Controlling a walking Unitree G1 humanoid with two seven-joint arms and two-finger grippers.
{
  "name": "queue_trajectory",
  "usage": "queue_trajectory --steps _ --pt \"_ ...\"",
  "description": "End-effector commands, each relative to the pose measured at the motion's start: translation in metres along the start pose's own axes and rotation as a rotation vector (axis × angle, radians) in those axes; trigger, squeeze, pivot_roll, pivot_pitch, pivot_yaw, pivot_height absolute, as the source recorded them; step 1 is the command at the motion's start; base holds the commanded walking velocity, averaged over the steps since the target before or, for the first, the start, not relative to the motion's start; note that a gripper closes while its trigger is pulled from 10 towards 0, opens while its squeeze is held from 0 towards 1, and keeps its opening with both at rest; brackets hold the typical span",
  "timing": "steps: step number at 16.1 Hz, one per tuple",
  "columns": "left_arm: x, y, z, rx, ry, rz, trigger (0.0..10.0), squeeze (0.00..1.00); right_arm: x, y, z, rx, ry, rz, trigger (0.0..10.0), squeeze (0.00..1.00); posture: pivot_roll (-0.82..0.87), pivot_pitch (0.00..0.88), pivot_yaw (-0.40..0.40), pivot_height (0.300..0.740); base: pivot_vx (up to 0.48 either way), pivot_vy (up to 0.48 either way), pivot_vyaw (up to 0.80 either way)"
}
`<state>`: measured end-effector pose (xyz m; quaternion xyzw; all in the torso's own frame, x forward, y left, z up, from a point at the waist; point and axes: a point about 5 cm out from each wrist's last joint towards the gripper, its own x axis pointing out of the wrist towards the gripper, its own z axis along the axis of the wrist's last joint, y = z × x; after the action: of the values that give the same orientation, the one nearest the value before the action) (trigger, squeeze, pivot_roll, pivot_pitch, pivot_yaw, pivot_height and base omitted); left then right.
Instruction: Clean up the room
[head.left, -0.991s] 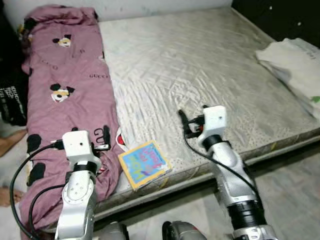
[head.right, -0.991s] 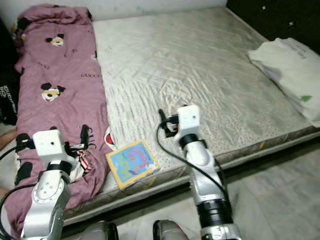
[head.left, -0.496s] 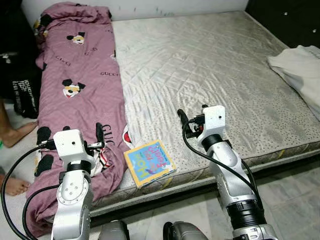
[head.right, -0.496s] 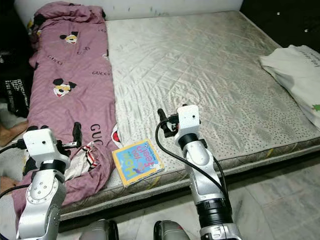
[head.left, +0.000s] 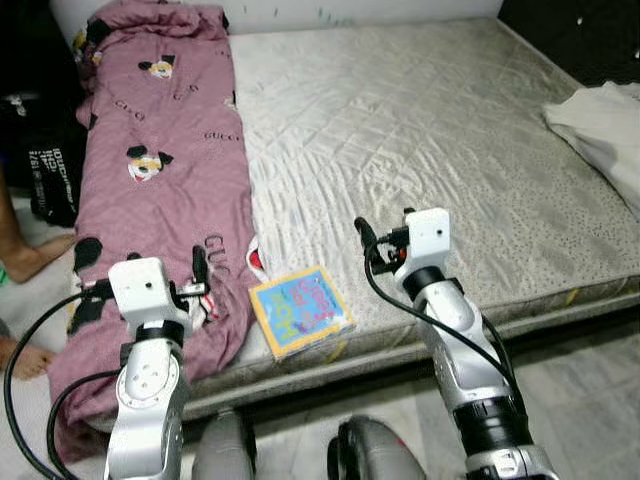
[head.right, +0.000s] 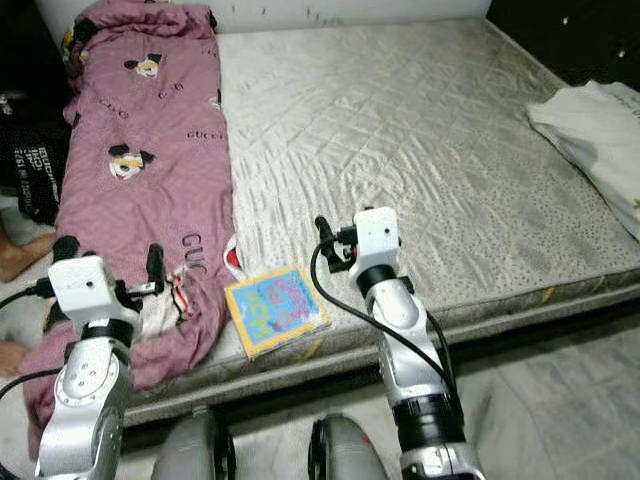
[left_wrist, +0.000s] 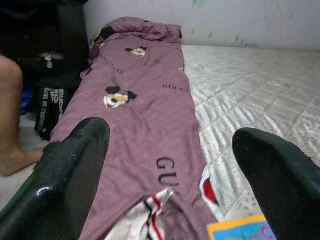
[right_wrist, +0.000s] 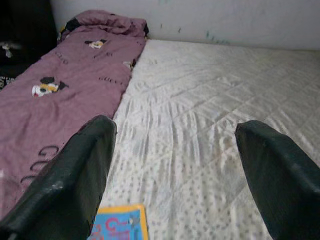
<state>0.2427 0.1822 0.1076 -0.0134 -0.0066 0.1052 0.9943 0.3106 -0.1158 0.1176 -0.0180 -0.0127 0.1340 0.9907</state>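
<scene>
At the near edge of the bed (head.left: 420, 130), a colourful book (head.left: 300, 310) lies flat on the bare quilted mattress, just beside a long mauve cartoon-print blanket (head.left: 150, 190) covering the bed's left side. Left hand (head.left: 199, 268) hovers over the blanket's lower end, fingers spread, holding nothing; right hand (head.left: 363, 236) hangs above the mattress right of the book, likewise released. A white cloth (head.left: 600, 120) lies at the far right edge; a person's bare foot (head.left: 30, 262) rests on the floor left.
</scene>
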Motion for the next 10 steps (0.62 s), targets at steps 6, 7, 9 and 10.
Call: queue_trajectory --steps 6,7,9,10 --pt "-0.0011 0.0149 -0.0049 -0.054 0.035 0.088 10.0 0.00 0.0013 -0.0001 -0.0007 -0.012 0.002 0.011 10.0 0.00 -0.07 0.118 -0.033 0.641 0.000 0.000 0.00" --pt "-0.0012 0.0150 -0.0050 -0.055 0.036 0.089 10.0 0.00 0.0011 -0.0005 -0.0006 -0.019 0.001 0.003 10.0 0.00 -0.07 0.118 -0.033 0.641 0.000 0.000 0.00" --pt "-0.0010 0.0153 -0.0051 -0.059 0.038 0.093 10.0 0.00 0.0012 -0.0010 -0.0008 -0.047 0.002 -0.010 10.0 0.00 -0.07 0.114 -0.040 0.641 0.000 0.000 0.00" --pt "-0.0003 0.0153 -0.0049 -0.060 0.039 0.096 10.0 0.00 0.0020 0.0000 -0.0020 -0.053 0.009 -0.003 10.0 0.00 -0.07 0.123 -0.042 0.641 0.000 0.000 0.00"
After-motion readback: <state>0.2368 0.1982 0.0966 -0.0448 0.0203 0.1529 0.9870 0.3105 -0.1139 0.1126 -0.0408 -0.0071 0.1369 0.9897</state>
